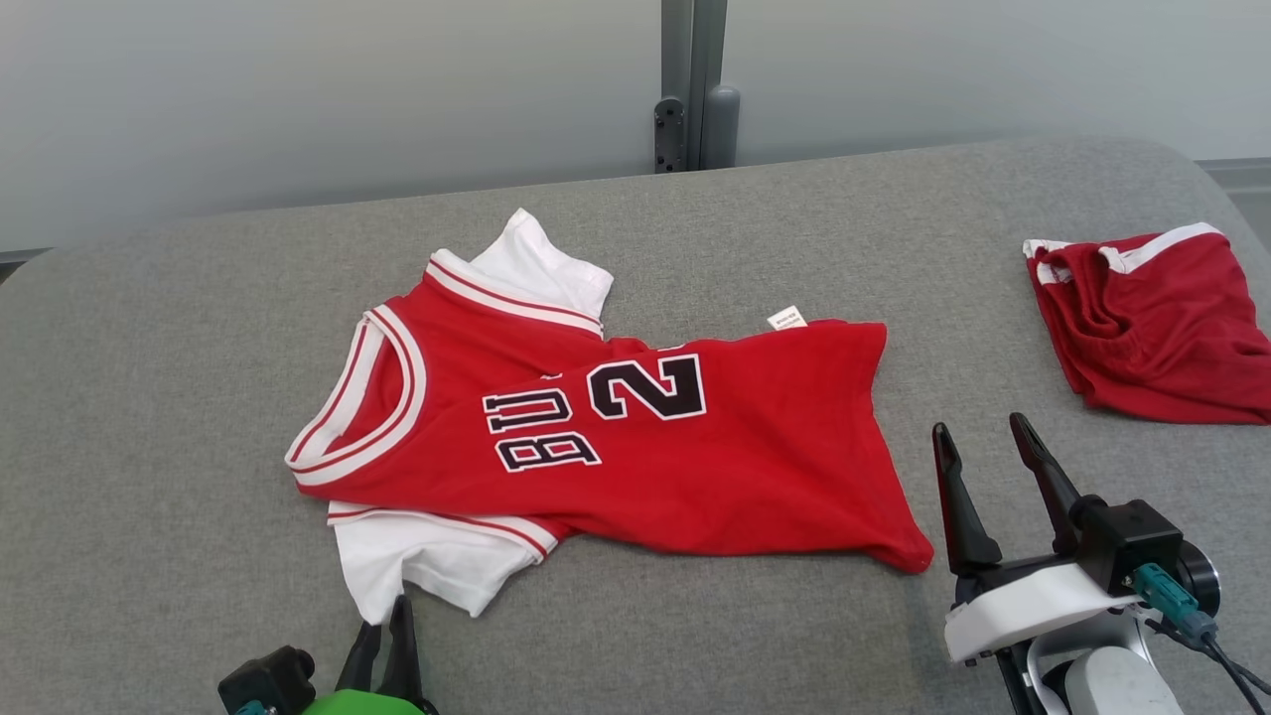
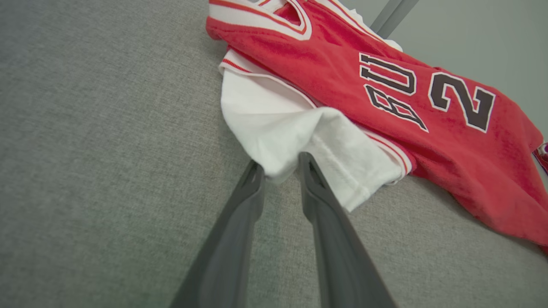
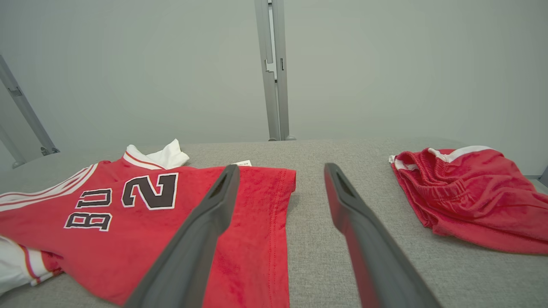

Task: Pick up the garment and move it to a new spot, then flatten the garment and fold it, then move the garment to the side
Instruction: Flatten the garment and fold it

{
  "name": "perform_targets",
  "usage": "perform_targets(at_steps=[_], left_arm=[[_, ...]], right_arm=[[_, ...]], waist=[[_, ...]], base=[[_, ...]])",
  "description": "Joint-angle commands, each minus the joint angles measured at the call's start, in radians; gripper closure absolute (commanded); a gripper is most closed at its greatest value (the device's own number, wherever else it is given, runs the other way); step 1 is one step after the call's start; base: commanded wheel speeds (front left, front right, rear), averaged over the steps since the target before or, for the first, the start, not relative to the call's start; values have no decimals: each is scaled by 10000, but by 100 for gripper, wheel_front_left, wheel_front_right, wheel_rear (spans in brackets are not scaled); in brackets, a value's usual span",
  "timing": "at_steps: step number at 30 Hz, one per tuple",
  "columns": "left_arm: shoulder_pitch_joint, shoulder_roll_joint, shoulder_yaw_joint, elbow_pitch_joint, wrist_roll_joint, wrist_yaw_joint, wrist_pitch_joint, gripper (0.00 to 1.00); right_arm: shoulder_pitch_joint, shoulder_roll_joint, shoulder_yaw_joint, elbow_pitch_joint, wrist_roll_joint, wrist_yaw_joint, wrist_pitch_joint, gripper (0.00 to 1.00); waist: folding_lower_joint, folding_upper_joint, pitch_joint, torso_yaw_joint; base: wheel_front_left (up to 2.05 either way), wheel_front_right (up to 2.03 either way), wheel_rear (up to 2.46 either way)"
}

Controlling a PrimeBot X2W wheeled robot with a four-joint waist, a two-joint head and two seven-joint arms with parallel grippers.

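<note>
The garment [image 1: 635, 467] is a red jersey with white sleeves and dark "BU 2" lettering, lying mostly flat across the middle of the grey padded table [image 1: 149, 397]. My left gripper [image 1: 387, 621] is at the near white sleeve. In the left wrist view the left gripper [image 2: 281, 164] has its two fingers closing around a raised fold of that sleeve of the garment [image 2: 342, 72]. My right gripper [image 1: 983, 437] hovers open just right of the jersey's hem. In the right wrist view the right gripper [image 3: 278, 171] holds nothing, with the garment [image 3: 128, 239] to its left.
Crumpled red shorts [image 1: 1162, 318] with white trim lie at the table's right side, also visible as the shorts [image 3: 471, 192] in the right wrist view. A grey metal post [image 1: 695, 89] stands behind the table's far edge against a pale wall.
</note>
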Motion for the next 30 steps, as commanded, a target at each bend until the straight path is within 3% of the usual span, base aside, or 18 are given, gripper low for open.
perform_targets(at_steps=[1, 4, 9, 17, 30], left_arm=[[-119, 19, -2, -61, -1, -42, -95, 58], [-106, 26, 28, -149, -39, -51, -184, 65], [-196, 40, 131, -389, 45, -32, -400, 100], [-140, 138, 400, -1458, 320, 24, -605, 100], [298, 311, 803, -2982, 600, 365, -687, 100]], right_arm=[[85, -11, -29, 44, -21, -7, -47, 0], [97, -13, -62, 85, -20, -7, -47, 0], [228, -16, -162, 369, 54, -8, -44, 0], [627, -14, -516, 1394, 339, -7, 34, 0], [104, -22, 257, 3028, 1249, -7, 132, 0]], waist=[[0, 0, 7, 11], [0, 0, 16, 25], [0, 0, 38, 63], [0, 0, 182, 152], [0, 0, 314, 336]], base=[[0, 0, 0], [0, 0, 0], [0, 0, 0], [0, 0, 0], [0, 0, 0]])
